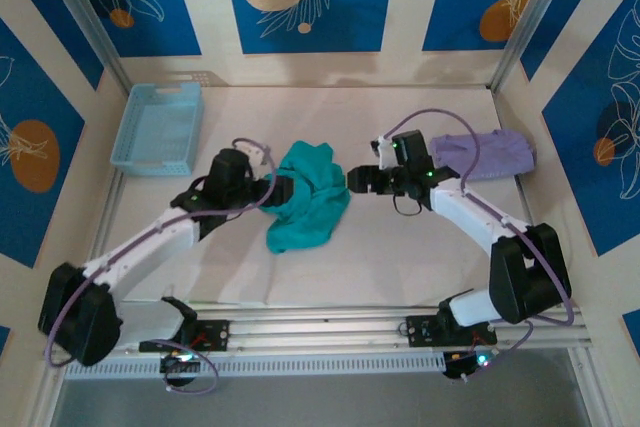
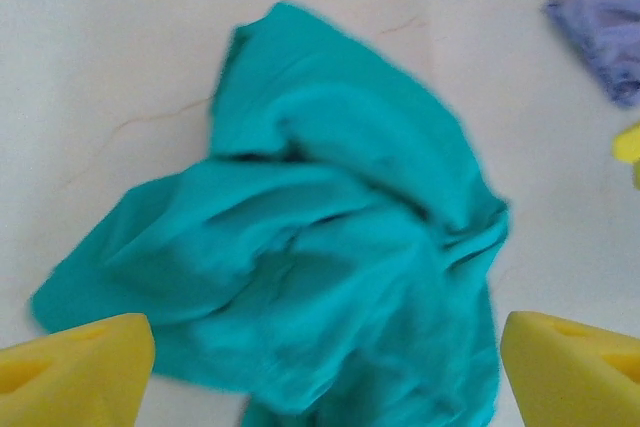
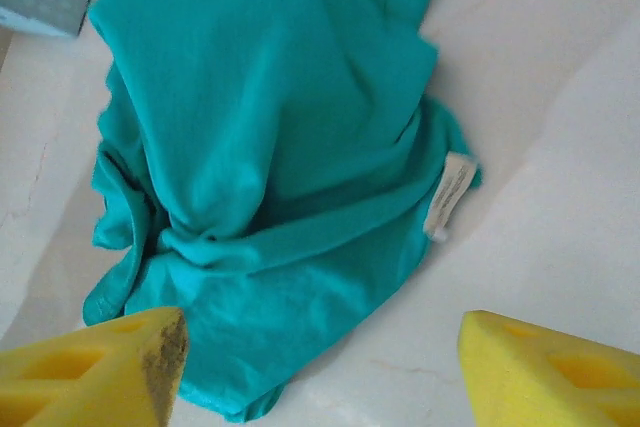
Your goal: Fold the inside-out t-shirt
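- bench [image 1: 400,257]: pale and flat, carries everything; bare surface lies outward of both sets of jaws.
- left arm [image 1: 150,237] and right arm [image 1: 480,217]: both reach in from the near edge, so left jaws and right jaws face each other across the middle.
- inside-out t-shirt [image 1: 310,197]: teal heap lying between the two sets of jaws, close under both.
  - bunched and creased, no flat panel, no straight edge, sleeves not distinguishable.
  - judgement: folding not begun. it needs spreading flat first, then every fold is left to do.
- basket [image 1: 160,127]: light blue, beyond the left jaws and off to their outer side, well apart from the shirt. not in the way.
- lavender garment [image 1: 495,152]: behind the right jaws, beside that arm's wrist. apart from the shirt, but judged likely to crowd the spread on that side.
- left jaws: released; yellow fingers [image 2: 75,367] stand wide, cloth just ahead, nothing pinched.
- right jaws: also parted; fingers [image 3: 90,367] wide, the shirt's near edge lying loose in front, nothing gripped.
- care label [image 3: 450,192]: white, exposed on the shirt's edge ahead of the right jaws; fits a shirt turned inside out.
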Controlling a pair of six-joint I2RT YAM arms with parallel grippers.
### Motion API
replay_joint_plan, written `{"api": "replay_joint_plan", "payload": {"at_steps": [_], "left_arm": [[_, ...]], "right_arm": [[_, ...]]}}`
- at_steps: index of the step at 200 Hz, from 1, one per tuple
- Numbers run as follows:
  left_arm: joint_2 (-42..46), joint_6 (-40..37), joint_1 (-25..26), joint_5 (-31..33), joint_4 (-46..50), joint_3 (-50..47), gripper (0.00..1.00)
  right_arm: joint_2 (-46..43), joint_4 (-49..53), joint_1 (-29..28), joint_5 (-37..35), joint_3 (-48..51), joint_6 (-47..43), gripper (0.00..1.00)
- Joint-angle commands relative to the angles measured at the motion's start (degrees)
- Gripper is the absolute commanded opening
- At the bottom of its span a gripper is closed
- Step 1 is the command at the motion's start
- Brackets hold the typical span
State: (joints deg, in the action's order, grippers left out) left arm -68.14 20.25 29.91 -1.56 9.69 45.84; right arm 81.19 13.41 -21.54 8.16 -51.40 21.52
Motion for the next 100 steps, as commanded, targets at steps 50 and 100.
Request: {"api": "replay_joint_plan", "payload": {"at_steps": [50, 100], "left_arm": [[-14.9, 2.1, -8.6, -3.8, -5.2, -2.5, 0.78], [-25.7, 7.5, -9.2, -16.3, -17.3, -1.2, 0.56]], "right_arm": [[9.3, -12.6, -10.8, -1.0, 1.9, 9.9, 0.65], [17.3, -20.5, -12.7, -2.0, -2.3, 13.4, 0.56]]}}
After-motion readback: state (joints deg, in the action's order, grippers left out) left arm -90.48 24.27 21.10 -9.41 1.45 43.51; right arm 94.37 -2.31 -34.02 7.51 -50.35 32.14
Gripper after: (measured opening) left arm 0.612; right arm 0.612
